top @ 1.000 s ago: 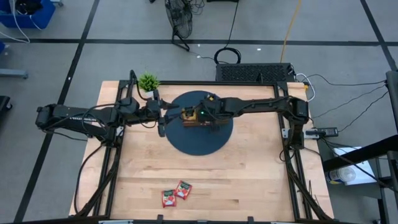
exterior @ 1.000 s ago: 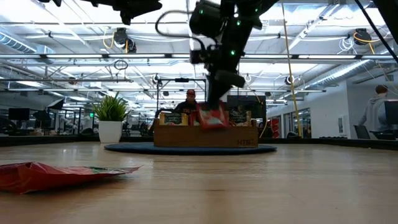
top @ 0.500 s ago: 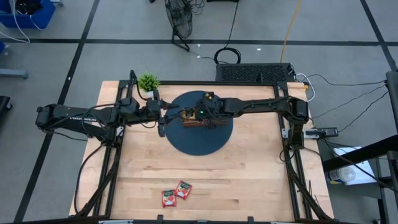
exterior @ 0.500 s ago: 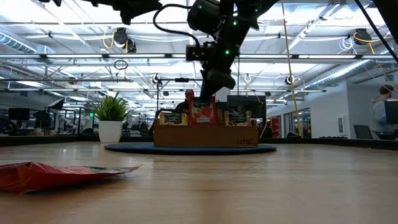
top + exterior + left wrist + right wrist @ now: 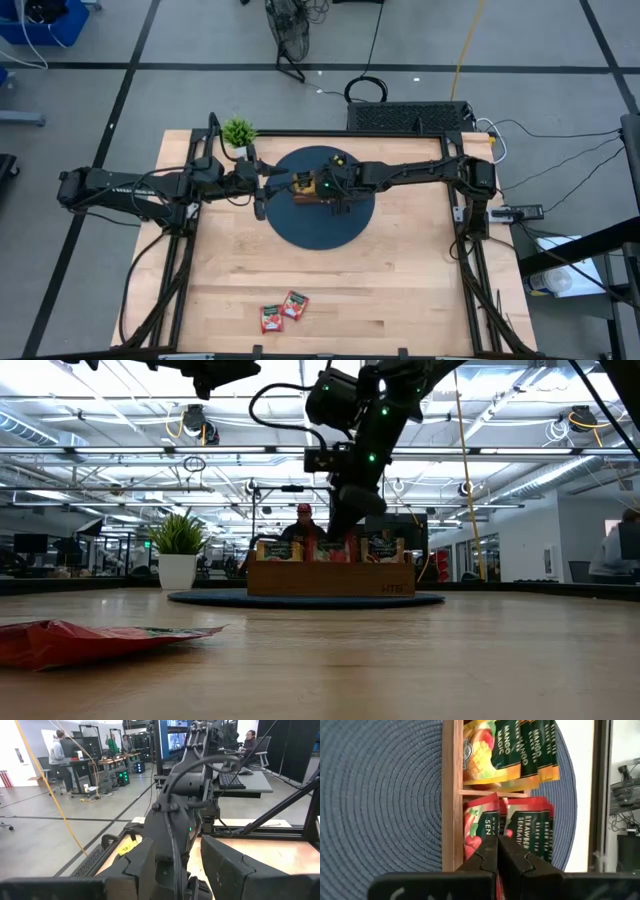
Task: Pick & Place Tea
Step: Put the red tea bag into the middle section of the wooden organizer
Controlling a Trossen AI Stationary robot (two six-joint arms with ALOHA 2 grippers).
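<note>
Right hand [image 5: 497,851] sits over the wooden tray [image 5: 318,193] at centre of the high view, on the round blue mat [image 5: 320,225]. In the right wrist view its fingers are pressed together, tips down among the red strawberry sachets [image 5: 525,827] standing in the tray's middle compartment; whether a sachet is pinched between them cannot be told. Orange mango sachets [image 5: 512,750] fill the neighbouring compartment. In the low view the tray [image 5: 330,577] stands mid-frame with sachets upright in all three sections, and the right hand [image 5: 345,525] descends into the middle one.

Left hand [image 5: 262,185] hangs just left of the tray in the high view, at the mat's left edge, fingers partly apart, nothing between them. The middle of its wrist view is filled by the right arm.

Two loose red sachets [image 5: 282,311] lie flat on the worktop [image 5: 400,280] near the bottom edge of the high view, well apart from the tray; one of them [image 5: 100,640] shows at lower left of the low view.

Small potted plant [image 5: 238,131] at the upper left of the worktop.
</note>
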